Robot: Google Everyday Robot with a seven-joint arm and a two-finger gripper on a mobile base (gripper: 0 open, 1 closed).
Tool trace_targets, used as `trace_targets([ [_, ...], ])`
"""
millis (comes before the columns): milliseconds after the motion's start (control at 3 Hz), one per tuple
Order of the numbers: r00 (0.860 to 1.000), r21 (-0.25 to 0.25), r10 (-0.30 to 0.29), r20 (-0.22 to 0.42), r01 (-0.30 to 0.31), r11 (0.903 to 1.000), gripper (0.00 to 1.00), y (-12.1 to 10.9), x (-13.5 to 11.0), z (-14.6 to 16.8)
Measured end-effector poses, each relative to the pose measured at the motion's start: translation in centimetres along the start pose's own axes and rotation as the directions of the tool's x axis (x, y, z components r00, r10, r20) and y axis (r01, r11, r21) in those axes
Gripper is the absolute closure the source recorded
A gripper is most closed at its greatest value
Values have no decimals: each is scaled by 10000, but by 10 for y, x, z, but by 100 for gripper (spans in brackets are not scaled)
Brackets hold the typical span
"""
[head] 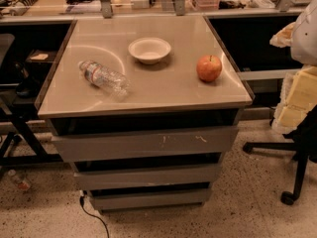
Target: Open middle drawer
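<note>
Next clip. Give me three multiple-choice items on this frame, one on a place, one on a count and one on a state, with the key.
1. Where on the cabinet top is the apple?
A. right side
B. left rear corner
C. front left edge

2. How many grey drawer fronts show?
A. two
B. three
C. five

3. The middle drawer is:
A. pulled far out
B. pushed in
C. taken out

Key:
1 A: the apple sits to the right of the bowl.
2 B: there is a top front, the middle one and a bottom front.
3 B: no tray shows behind its front.

The gripper is in view at the right edge.
</note>
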State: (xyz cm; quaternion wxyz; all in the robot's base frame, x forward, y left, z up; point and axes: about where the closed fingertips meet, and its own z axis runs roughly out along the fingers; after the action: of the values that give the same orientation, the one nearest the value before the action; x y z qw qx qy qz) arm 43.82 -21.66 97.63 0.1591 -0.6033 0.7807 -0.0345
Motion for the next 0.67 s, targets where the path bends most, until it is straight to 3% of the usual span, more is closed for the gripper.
trace_targets([
  [667,10000,-90,39,22,-39,10000,0,10,1,7],
])
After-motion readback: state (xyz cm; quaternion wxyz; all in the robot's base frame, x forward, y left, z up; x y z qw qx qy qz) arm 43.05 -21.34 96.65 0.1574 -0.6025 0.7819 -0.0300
